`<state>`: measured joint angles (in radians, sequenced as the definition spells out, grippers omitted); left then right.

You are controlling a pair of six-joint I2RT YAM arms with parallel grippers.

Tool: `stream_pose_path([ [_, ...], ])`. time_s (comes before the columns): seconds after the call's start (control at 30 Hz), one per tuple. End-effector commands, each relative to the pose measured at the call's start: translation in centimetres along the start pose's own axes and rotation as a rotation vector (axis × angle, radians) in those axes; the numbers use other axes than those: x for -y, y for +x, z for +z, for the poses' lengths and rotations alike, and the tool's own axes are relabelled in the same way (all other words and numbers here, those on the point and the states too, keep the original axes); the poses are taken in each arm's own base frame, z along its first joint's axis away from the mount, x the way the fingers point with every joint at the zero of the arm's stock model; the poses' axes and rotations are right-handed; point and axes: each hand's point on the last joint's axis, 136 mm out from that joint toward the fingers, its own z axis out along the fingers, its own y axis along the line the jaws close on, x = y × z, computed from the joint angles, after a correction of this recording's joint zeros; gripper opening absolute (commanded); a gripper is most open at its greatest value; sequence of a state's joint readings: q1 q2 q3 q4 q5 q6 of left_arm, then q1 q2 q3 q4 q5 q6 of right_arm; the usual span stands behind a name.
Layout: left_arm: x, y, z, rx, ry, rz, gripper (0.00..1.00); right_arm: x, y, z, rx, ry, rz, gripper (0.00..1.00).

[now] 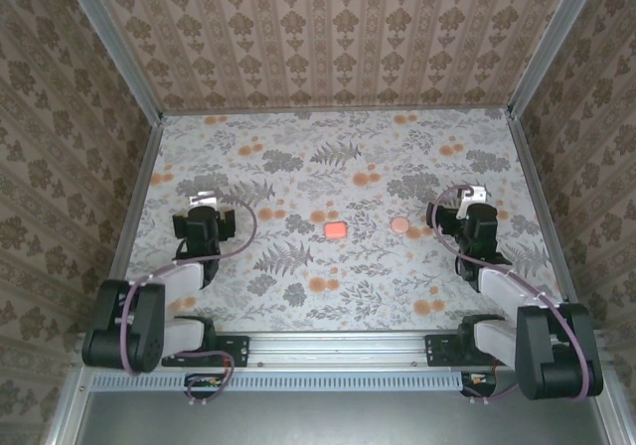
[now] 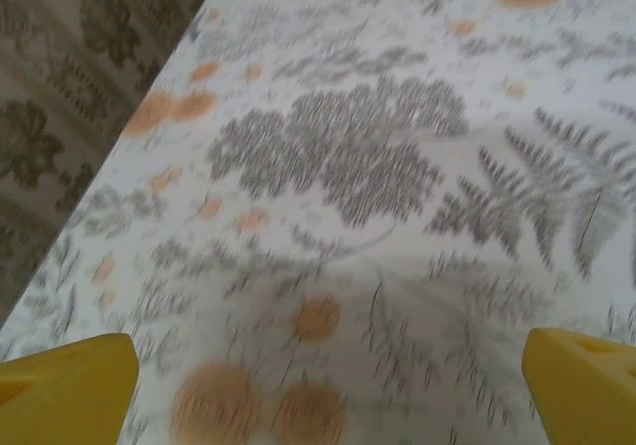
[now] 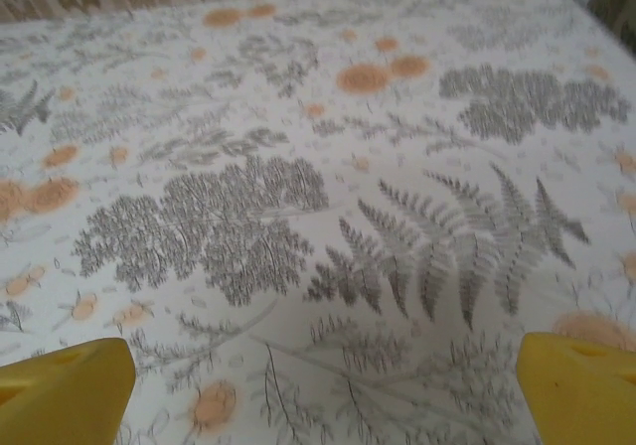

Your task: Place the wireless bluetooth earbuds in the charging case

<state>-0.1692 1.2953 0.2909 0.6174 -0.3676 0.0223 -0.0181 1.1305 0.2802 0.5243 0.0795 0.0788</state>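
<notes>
The charging case (image 1: 336, 230), a small glossy coral-red rounded square, lies shut on the flowered cloth at the middle of the table. The earbuds are out of view. My left gripper (image 1: 204, 205) hangs over the cloth well to the left of the case. In the left wrist view it (image 2: 328, 395) is open, its yellow fingertips (image 2: 70, 385) far apart over bare cloth. My right gripper (image 1: 465, 205) sits well to the right of the case. It (image 3: 323, 390) is open too, with nothing but printed fern between its yellow fingertips (image 3: 581, 385).
A paler pink flat round disc (image 1: 400, 224) lies on the cloth between the case and my right gripper. Patterned walls (image 1: 89, 147) close in the table on the left, back and right. The metal rail (image 1: 338, 346) with both arm bases runs along the near edge.
</notes>
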Motion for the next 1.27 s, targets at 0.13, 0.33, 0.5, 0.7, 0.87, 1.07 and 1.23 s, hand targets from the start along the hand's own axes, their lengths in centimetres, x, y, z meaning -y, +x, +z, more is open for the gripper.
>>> stream_pose_path([
  [0.13,-0.6,-3.0,3.1,0.169,0.037,-0.083,1.00,-1.2,-3.4,3.5,0.068,-0.072,-0.023,1.00],
  [0.33,-1.2,-2.9,4.2,0.116,0.034,-0.111,1.00,-3.2,-1.0,5.6,0.058,-0.144,-0.061,1.00],
  [0.5,-1.0,-2.8,4.2,0.114,0.045,-0.106,1.00,-2.9,-1.2,5.9,0.059,-0.128,-0.048,1.00],
  [0.7,-0.6,-3.0,4.2,0.111,0.055,-0.089,1.00,-2.9,-1.0,5.9,0.050,-0.127,-0.048,1.00],
  [0.87,-0.5,-3.0,4.3,0.111,0.061,-0.085,1.00,-2.9,-1.0,5.9,0.051,-0.127,-0.048,1.00],
  [1.07,-0.1,-3.0,4.4,0.106,0.085,-0.076,1.00,-2.9,-1.0,5.9,0.052,-0.126,-0.049,1.00],
  [1.23,-0.1,-3.1,4.4,0.109,0.097,-0.078,1.00,-2.9,-1.1,5.9,0.052,-0.126,-0.048,1.00],
])
